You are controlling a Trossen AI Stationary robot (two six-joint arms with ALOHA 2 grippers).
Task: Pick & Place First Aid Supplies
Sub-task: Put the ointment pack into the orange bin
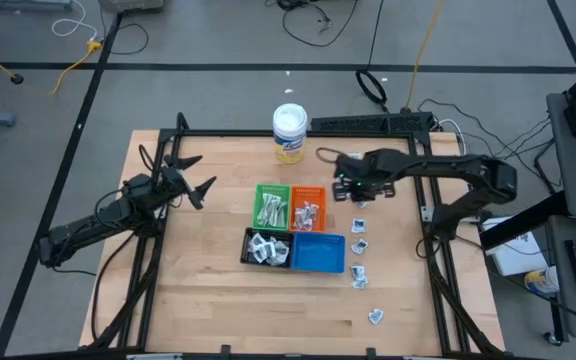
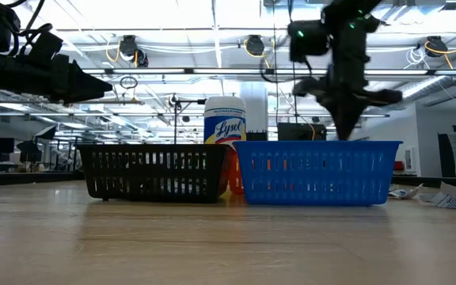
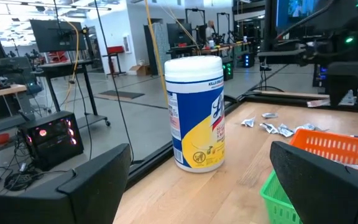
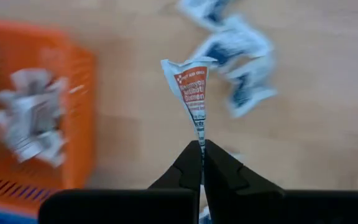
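Right end effector pinched a thin packet by its corner above the surface; weak hold, could slip before orange tray.

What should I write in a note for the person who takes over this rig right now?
Right gripper: shut on a packet with orange print, lifted beside the orange tray.
Left gripper: open, empty, waiting at the table's left side, facing the wipes tub.
Done: packets already lie in the green tray, the orange tray and the black tray. The blue tray looks empty.
Left: place the held packet; then the loose packets on the table to the right of the trays.
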